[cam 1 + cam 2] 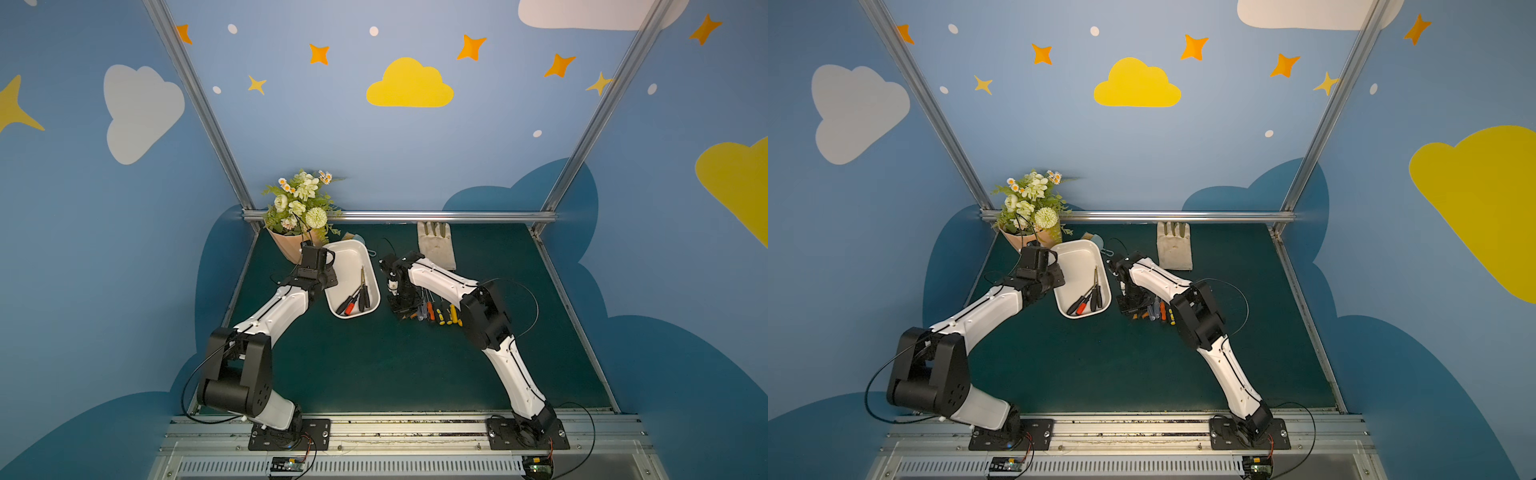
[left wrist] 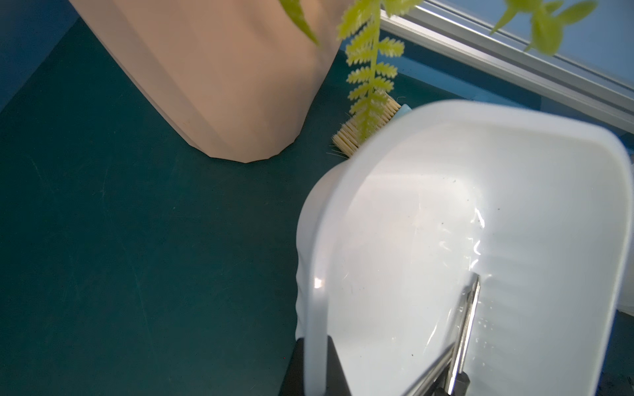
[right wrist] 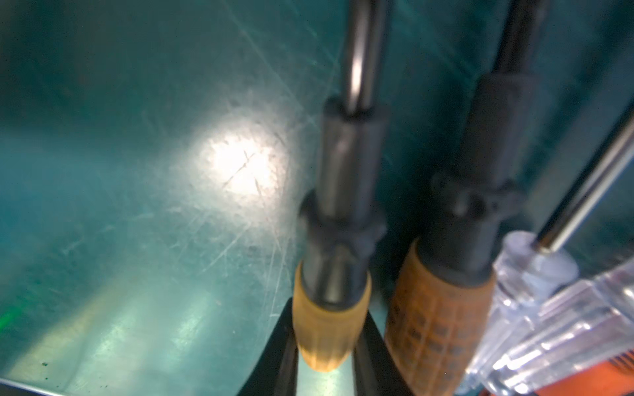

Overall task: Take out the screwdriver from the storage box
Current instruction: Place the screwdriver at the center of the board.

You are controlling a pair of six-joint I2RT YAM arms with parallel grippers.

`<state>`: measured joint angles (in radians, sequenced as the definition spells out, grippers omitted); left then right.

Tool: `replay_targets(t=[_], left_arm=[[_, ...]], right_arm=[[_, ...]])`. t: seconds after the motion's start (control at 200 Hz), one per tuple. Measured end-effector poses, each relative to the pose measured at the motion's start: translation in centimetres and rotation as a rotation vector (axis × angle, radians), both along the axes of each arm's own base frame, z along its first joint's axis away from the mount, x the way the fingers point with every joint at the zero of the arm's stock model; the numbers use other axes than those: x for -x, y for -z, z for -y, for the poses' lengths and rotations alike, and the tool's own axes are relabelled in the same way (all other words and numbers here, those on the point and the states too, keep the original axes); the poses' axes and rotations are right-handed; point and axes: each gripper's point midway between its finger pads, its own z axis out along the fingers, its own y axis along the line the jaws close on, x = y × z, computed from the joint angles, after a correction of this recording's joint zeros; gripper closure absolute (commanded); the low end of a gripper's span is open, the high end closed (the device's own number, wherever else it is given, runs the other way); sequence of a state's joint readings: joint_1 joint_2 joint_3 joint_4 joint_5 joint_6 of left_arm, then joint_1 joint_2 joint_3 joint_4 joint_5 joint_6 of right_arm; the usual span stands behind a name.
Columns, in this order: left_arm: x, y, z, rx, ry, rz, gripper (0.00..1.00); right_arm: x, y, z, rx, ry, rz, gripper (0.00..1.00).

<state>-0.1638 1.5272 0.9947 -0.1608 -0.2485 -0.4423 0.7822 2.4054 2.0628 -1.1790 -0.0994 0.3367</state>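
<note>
In both top views the storage box [image 1: 348,254] [image 1: 1077,257] lies on the green mat [image 1: 374,365] in front of the flower pot [image 1: 286,245]. Several screwdrivers [image 1: 357,297] [image 1: 1088,300] lie at its near end. The left gripper [image 1: 327,275] meets the box's left rim. The right gripper [image 1: 400,306] points down at the mat just right of the box, at the left end of a row of loose screwdrivers [image 1: 440,313].

The left wrist view shows the left gripper [image 2: 317,343] clenched on the box wall, one finger outside and one inside. Two steel shafts [image 2: 463,329] lie in the box just beside it.

The right wrist view shows the right gripper [image 3: 327,308] grasping an amber-handled screwdriver [image 3: 339,205] by its handle. This screwdriver is outside the box and low over the mat. An orange-handled screwdriver [image 3: 442,308] and a clear-handled one [image 3: 549,325] lie close beside it.
</note>
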Motion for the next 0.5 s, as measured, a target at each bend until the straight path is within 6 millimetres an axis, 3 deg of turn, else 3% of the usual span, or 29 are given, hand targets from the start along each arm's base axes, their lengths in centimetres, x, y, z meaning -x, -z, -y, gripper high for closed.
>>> replay_targets(t=[0.501], left_arm=[[0.08, 0.09, 0.12, 0.005, 0.005, -0.005, 0.98]], right_arm=[[0.02, -0.06, 0.06, 0.005, 0.016, -0.001, 0.68]])
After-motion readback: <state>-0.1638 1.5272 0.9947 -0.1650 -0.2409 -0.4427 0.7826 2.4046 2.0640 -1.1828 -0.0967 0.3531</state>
